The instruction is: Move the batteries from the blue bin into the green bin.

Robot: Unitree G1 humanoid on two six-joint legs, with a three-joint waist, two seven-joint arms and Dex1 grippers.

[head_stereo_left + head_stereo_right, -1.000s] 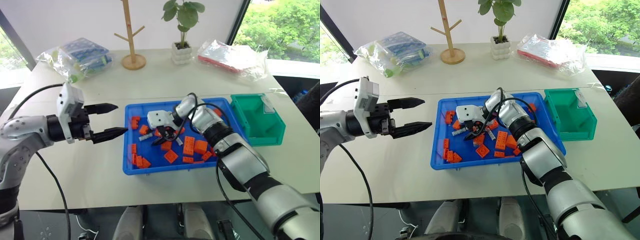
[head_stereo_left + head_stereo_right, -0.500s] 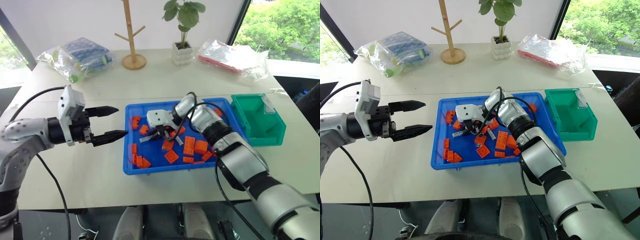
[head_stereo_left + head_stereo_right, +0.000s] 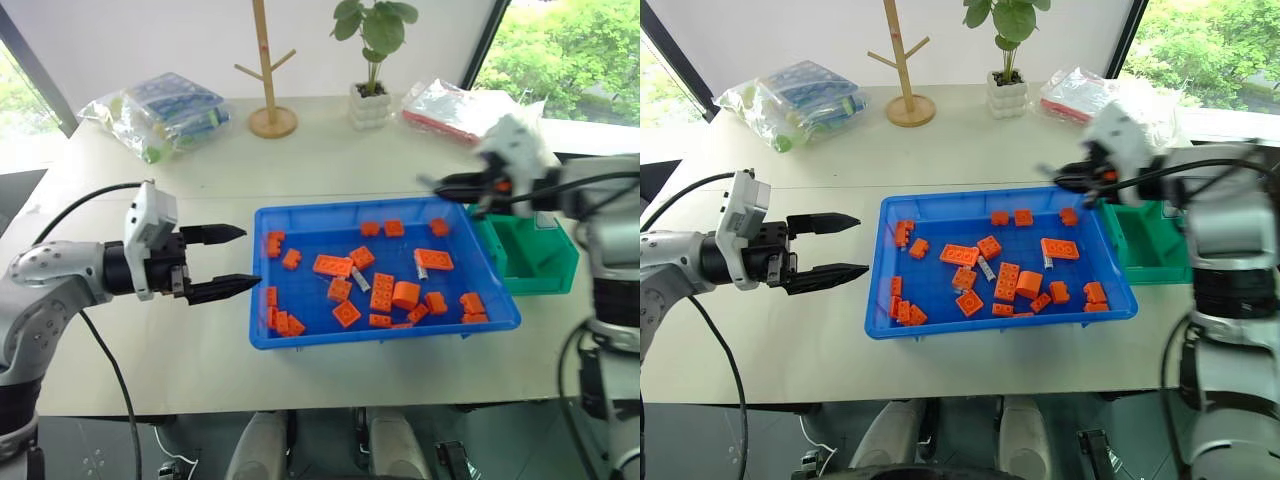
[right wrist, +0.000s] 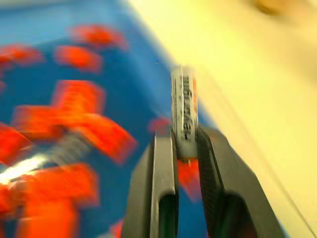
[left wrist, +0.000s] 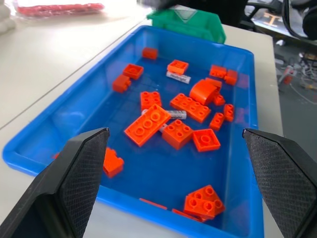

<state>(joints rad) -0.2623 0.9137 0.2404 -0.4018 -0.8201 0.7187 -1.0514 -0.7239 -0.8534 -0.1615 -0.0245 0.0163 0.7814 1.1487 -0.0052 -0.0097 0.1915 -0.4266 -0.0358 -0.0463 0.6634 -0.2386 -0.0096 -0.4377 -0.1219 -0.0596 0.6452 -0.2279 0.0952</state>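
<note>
My right end effector (image 4: 182,144) pinches one battery (image 4: 183,111) by its lower end, above the right edge of the blue bin (image 3: 300,340), close to the green bin (image 3: 545,262). It is light, stiff and smooth, so it may slip. My left end effector (image 3: 228,262) is spread at the frame's left.

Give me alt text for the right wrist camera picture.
The right gripper pinches a silver-grey battery upright between its two black fingers. Behind it lie the blue bin, scattered with orange bricks, and pale table beyond its rim.
</note>
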